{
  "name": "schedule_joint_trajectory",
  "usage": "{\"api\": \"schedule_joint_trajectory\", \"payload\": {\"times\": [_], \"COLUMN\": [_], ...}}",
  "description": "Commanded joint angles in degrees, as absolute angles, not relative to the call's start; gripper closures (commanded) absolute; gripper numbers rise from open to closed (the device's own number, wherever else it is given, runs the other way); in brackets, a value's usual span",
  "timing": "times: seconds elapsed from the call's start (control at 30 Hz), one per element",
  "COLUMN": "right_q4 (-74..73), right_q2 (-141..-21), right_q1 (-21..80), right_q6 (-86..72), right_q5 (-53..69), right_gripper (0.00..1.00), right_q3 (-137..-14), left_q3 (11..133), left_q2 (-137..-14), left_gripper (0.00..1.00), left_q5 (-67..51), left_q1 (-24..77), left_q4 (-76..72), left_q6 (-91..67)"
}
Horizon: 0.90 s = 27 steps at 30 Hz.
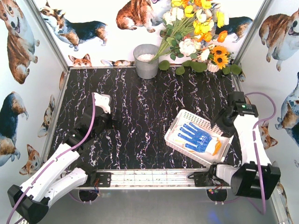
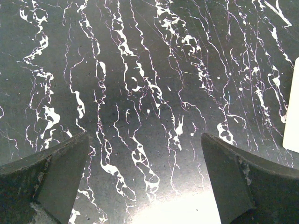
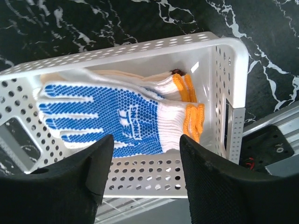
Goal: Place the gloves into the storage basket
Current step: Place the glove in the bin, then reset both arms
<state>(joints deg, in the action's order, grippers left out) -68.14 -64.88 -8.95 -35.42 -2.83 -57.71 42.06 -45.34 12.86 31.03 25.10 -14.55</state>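
The white perforated storage basket [image 1: 173, 125] sits on the black marble table at the right, near the front edge. Inside it lies a white glove with a blue-dotted palm and orange cuff [image 1: 196, 137] [image 3: 107, 116], on top of other gloves whose orange cuffs [image 3: 180, 86] show behind it. My right gripper [image 1: 218, 125] [image 3: 145, 140] hangs open just above the basket's back right corner, with nothing between its fingers. My left gripper [image 1: 103, 100] [image 2: 145, 140] is wide open over bare tabletop at the left, holding nothing.
A grey metal bucket [image 1: 146, 60] stands at the back centre beside a bouquet of flowers [image 1: 196, 32]. A metal rail [image 1: 149, 176] runs along the near edge. Printed walls close in both sides. A white edge [image 2: 292, 107] shows at the left wrist view's right border.
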Motion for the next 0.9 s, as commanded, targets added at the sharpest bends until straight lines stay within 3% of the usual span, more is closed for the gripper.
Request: {"api": "schedule_joint_trajectory", "payload": {"times": [0.0, 0.17, 0.23, 0.43, 0.5, 0.7, 0.87], "right_q4": [-70.9, -64.3, -58.6, -27.3, -18.3, 7.7, 17.0], "right_q2": [-61.7, -57.3, -53.0, -37.7, -34.2, -28.7, -31.5], "right_q1": [-8.5, -8.3, -8.3, -8.3, -8.3, -8.3, -7.9], "right_q6": [-27.5, -17.9, -14.9, -10.3, -9.9, -14.8, -13.5], "right_q5": [-1.0, 4.7, 6.9, 8.1, 7.5, 5.3, 5.6], "right_gripper": [0.39, 0.37, 0.3, 0.2, 0.17, 0.13, 0.12], "right_q3": [-63.6, -66.5, -64.8, -45.7, -38.5, -20.9, -12.5], "left_q3": [42.2, 45.9, 47.0, 45.2, 42.6, 27.7, 18.5], "left_q2": [-45.0, -47.2, -49.0, -53.9, -53.4, -50.6, -53.6], "left_gripper": [0.0, 0.0, 0.0, 0.0, 0.0, 0.0, 0.0], "left_q5": [14.1, 17.3, 16.2, 12.1, 16.0, 28.5, 27.4], "left_q1": [30.3, 26.2, 22.4, 6.1, 1.9, 0.2, 0.2], "left_q4": [24.6, 26.3, 25.9, 18.0, 14.4, -6.1, -24.8], "left_q6": [-14.1, -14.6, -15.6, -20.3, -22.4, -19.4, -12.7]}}
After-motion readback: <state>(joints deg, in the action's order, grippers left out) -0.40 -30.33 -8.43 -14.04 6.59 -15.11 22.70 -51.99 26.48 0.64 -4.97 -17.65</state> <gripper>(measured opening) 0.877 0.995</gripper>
